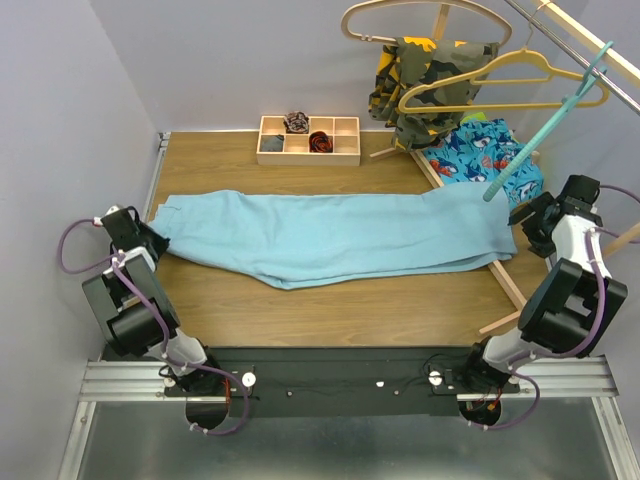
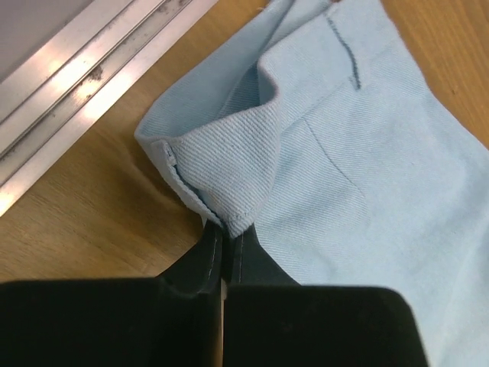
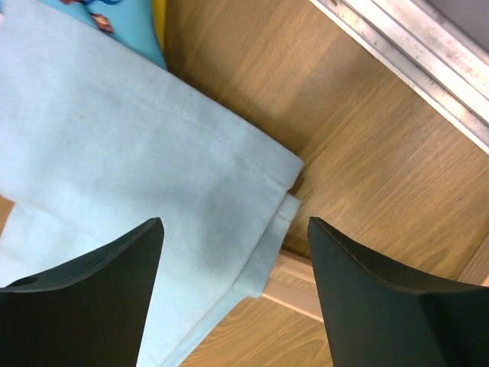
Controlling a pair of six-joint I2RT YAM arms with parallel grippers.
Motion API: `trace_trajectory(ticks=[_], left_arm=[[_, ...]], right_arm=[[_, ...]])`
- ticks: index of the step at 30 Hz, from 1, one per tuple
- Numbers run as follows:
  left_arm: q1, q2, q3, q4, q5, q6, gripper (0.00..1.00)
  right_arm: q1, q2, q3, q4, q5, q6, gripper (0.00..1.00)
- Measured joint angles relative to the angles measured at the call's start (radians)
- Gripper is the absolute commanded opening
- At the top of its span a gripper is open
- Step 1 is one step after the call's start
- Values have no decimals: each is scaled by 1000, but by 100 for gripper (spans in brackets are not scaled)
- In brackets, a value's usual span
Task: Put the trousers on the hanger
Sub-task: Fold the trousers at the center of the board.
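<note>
The light sky-blue trousers (image 1: 340, 236) lie spread lengthwise across the wooden table. My left gripper (image 1: 150, 237) is at their left end; in the left wrist view it (image 2: 224, 233) is shut on a raised fold of the trousers (image 2: 229, 164) at the corner. My right gripper (image 1: 527, 222) is open just above the trousers' right end, with the hem corner (image 3: 260, 191) between its fingers (image 3: 99, 283) in the right wrist view. The teal hanger (image 1: 548, 119) hangs tilted from the rail at the back right, its lower end near the trousers' right end.
A wooden compartment tray (image 1: 308, 140) stands at the back. A camouflage garment (image 1: 420, 75), a pale wooden hanger (image 1: 420, 12) and a yellow hanger (image 1: 500, 85) hang on the rack. A shark-print cloth (image 1: 480, 150) lies on the rack's wooden base (image 1: 505, 282).
</note>
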Motion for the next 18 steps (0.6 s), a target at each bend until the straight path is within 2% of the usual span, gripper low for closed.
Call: trace_trajectory(ticks=[5,11,18], left_arm=[[0,-90,29,-34,35,74,0],[0,-230,35,-26,95,119,0],[0,-243,89,-31,187,125,0]], right_arm=[[19,-84,-14,1,6,-16,85],[182,-165,-76,3,15,-8,84],[317,-193,-130,21,9,9,84]])
